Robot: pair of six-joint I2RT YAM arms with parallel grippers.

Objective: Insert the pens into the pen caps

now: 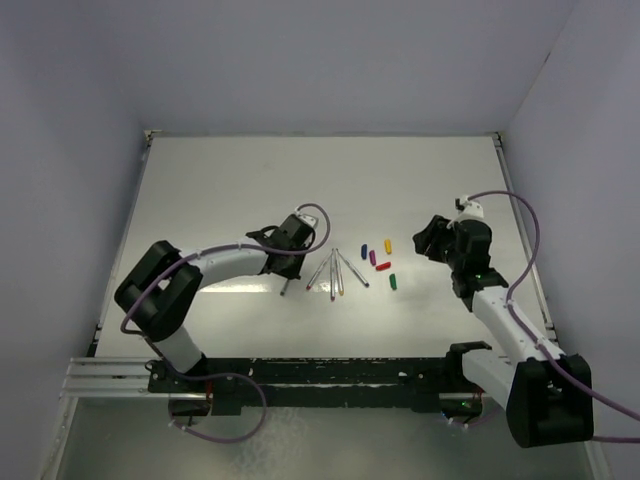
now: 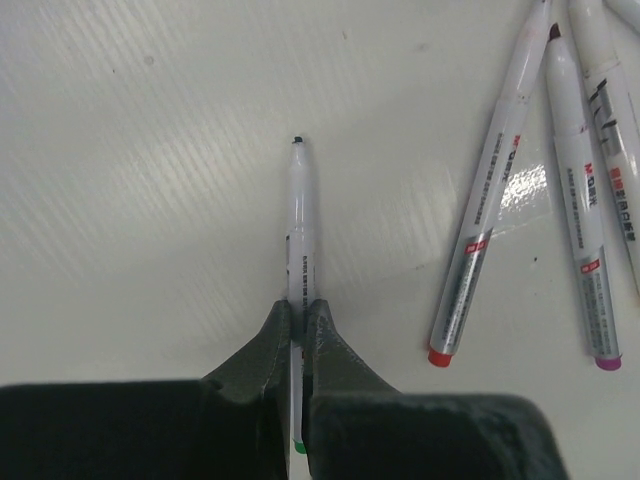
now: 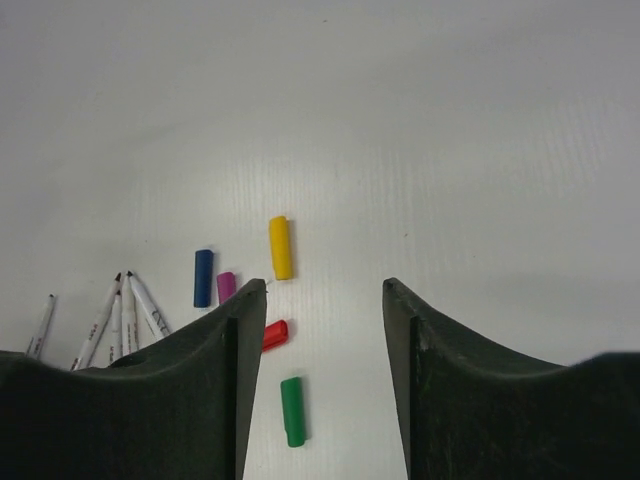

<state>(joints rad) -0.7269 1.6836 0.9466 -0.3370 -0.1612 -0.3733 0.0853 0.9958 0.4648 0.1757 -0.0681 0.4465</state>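
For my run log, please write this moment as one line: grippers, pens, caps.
left gripper: shut on pen | right gripper: open, empty | other four pens: lying on table | pen caps: five, all loose

Both arms share one build. The left arm's white tubular links (image 1: 228, 262) run between bulky black joint housings (image 1: 158, 288). The right arm's white links (image 1: 508, 322) end in a boxy black base housing (image 1: 545, 402). Thin purple cables (image 1: 527, 232) loop along each arm. The wedge-shaped fingers (image 3: 215, 385) are dark grey, matte and grainy, tapering to blunt tips.
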